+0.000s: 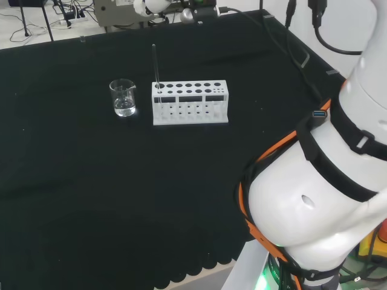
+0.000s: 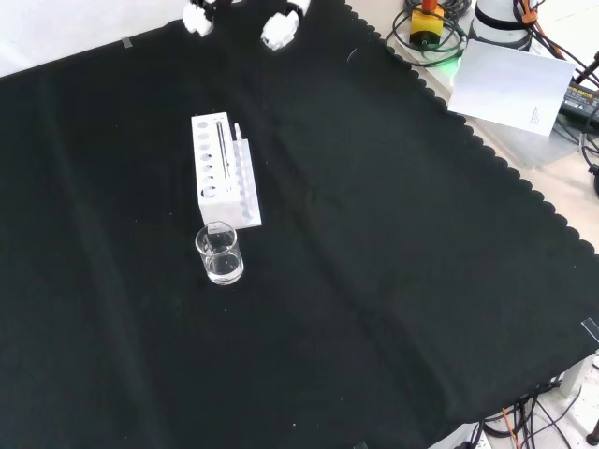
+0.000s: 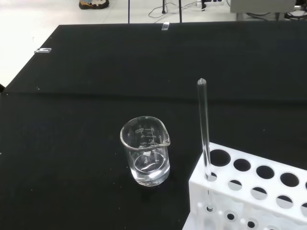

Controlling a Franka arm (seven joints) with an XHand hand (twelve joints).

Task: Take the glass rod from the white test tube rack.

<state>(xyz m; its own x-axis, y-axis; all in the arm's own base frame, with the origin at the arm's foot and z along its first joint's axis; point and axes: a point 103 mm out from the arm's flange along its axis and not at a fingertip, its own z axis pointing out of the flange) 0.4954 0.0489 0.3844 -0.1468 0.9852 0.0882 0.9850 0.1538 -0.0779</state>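
Observation:
A white test tube rack [image 1: 190, 101] stands on the black cloth. A clear glass rod [image 1: 155, 63] stands upright in its end hole, on the beaker's side. In the front view the rod [image 2: 222, 150] shows over the rack [image 2: 245, 192]. The wrist view has the rod [image 3: 204, 129] close, in the corner hole of the rack [image 3: 249, 191]. White and black fingertips of the hand [image 2: 281, 26] show at the front view's top edge, spread apart and holding nothing, well away from the rack.
A small glass beaker [image 1: 123, 98] [image 2: 220, 254] [image 3: 145, 152] with a little clear liquid stands beside the rod's end of the rack. The arm's white links [image 1: 320, 181] fill the head view's right. A white sheet [image 2: 510, 89] lies past the cloth's scalloped edge.

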